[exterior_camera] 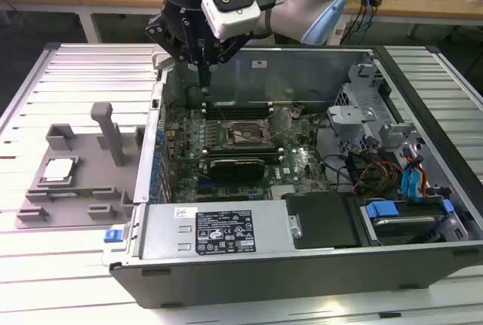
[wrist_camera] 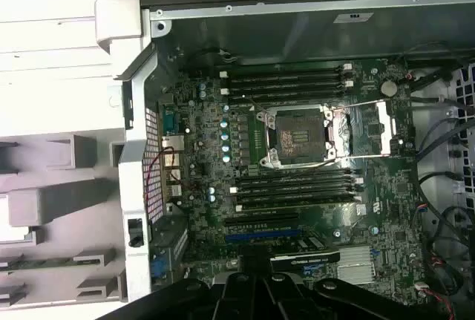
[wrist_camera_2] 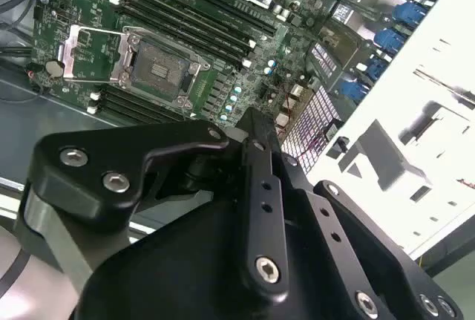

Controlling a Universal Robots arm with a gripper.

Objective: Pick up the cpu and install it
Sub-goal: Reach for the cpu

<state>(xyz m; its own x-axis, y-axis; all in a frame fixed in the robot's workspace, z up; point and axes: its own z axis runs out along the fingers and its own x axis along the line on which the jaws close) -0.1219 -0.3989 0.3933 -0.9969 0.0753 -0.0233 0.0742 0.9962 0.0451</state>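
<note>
Hanging over one back corner of the open grey metal computer case (exterior_camera: 317, 265), the black two-finger gripper (exterior_camera: 204, 76) is held well above the green motherboard (exterior_camera: 302, 163). The jaws are drawn together to a single narrow tip and nothing is gripped between them; the closed linkage is also seen in the second wrist view, where both side links meet at the middle. The small flat square silver-topped cpu (exterior_camera: 59, 170) is found outside the case, seated flat in a recess of the pale grey moulded fixture tray (exterior_camera: 75, 204) on the white slatted table (exterior_camera: 45, 265). From the jaws it lies outward across the case's side wall, lower down, towards the exterior view's left and nearer that camera, and well apart from the tip. Being square, it offers no long axis; its edges are lined up with the edges of the tray. On the other side of the jaws, inside the case, the black-framed square socket (exterior_camera: 240, 135) is seen bare, with its silver metal load plate (exterior_camera: 279, 121) swung up and open beside it. The socket is judged to be nearer the jaws than the cpu is. The chip is untouched, so the pick-up is judged not yet begun, and only the one arm is available to reach it.
</note>
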